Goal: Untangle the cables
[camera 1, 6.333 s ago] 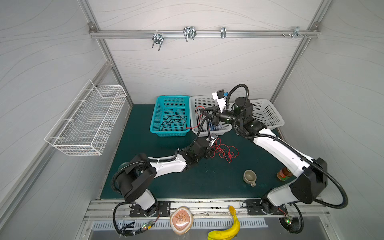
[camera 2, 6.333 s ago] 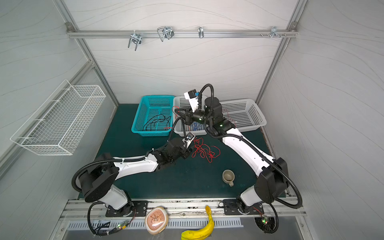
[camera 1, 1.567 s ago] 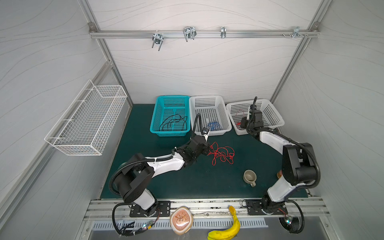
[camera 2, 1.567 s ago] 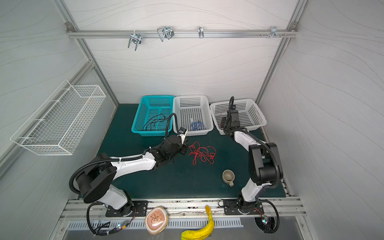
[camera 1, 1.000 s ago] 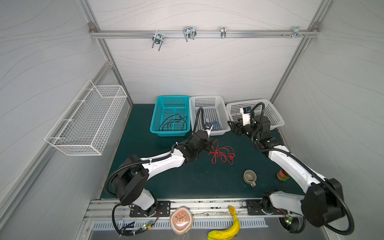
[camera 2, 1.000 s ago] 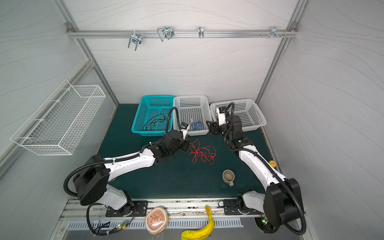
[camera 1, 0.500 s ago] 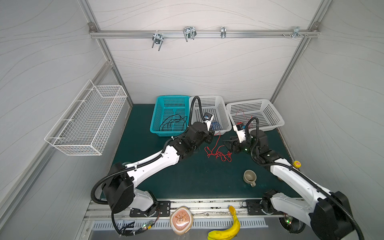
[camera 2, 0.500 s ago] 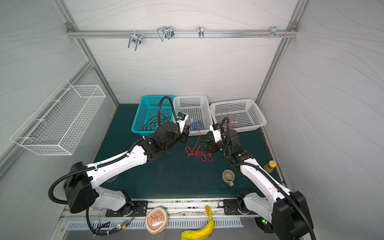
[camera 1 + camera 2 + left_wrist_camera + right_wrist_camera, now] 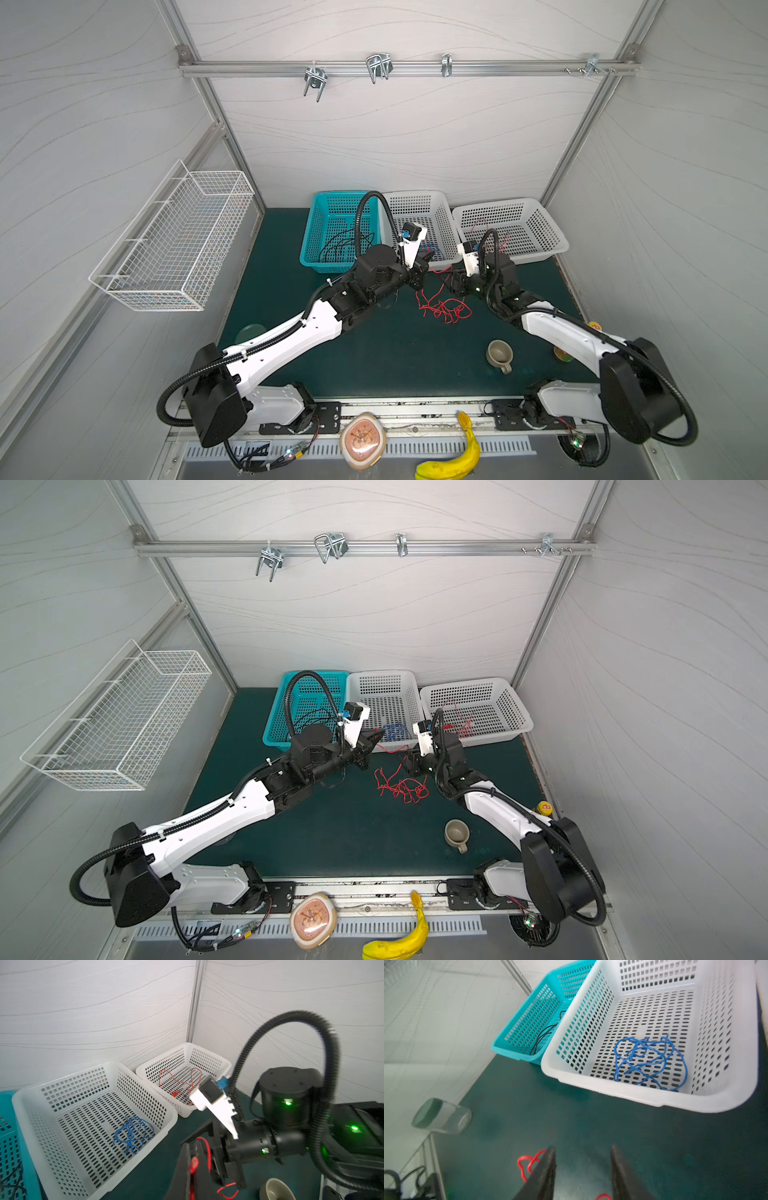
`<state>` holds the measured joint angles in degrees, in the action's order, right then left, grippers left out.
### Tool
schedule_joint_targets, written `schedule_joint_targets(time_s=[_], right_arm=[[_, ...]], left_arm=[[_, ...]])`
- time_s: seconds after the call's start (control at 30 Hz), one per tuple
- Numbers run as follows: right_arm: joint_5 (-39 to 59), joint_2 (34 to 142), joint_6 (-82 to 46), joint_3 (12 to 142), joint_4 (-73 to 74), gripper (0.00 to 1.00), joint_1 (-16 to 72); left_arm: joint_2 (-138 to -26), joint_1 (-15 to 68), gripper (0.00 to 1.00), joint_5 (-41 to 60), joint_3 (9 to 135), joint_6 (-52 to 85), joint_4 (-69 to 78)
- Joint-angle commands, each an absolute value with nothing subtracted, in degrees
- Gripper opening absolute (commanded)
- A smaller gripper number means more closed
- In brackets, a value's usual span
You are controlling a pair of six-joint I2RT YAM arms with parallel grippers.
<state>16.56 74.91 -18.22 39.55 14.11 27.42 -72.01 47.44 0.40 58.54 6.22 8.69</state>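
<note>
1. The red cables [image 9: 442,306] are string-thin, kinked wires. They lie heaped in a loose tangle on the matte dark-green tabletop [image 9: 395,357], in front of the baskets and between the two arms.
2. In both top views the tangle spreads wider side to side than front to back. One strand climbs from its left end toward the left arm's tip.
3. The left fingers [image 9: 187,1169], flat black wedges, are clenched on a red strand that arcs out beside their tips.
4. The right fingers [image 9: 547,1174], black and tapered, stand apart with bare tabletop between them. Red loops lie just beside them, and I cannot tell whether any touches.
5. Blue cables [image 9: 650,1061] form a roundish knot of loops with no clear long axis. They lie on the floor of the middle basket [image 9: 643,1099], which is white plastic pierced with slots.
6. Black cables [image 9: 338,249] curve inside the teal basket [image 9: 316,216], slotted the same way.
7. More red wire [image 9: 176,1093] arcs in the right basket [image 9: 162,1056].
</note>
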Motion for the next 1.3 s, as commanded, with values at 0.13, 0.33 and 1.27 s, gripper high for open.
schedule_joint_targets(time_s=[0.13, 0.33, 1.27], right_arm=[[17.01, 75.21, -20.05, 44.62, 19.23, 0.00, 28.39], [16.07, 70.27, -20.24, 47.14, 17.10, 0.00, 28.68], [26.11, 58.33, -22.07, 45.18, 18.54, 0.00, 28.74]], left_arm=[[-68.08, 47.58, 0.00, -4.10, 53.82, 5.81, 13.50], [-67.59, 46.64, 0.22, -9.70, 49.54, 7.61, 14.06], [-68.34, 39.93, 0.66, 4.73, 35.90, 15.71, 39.95]])
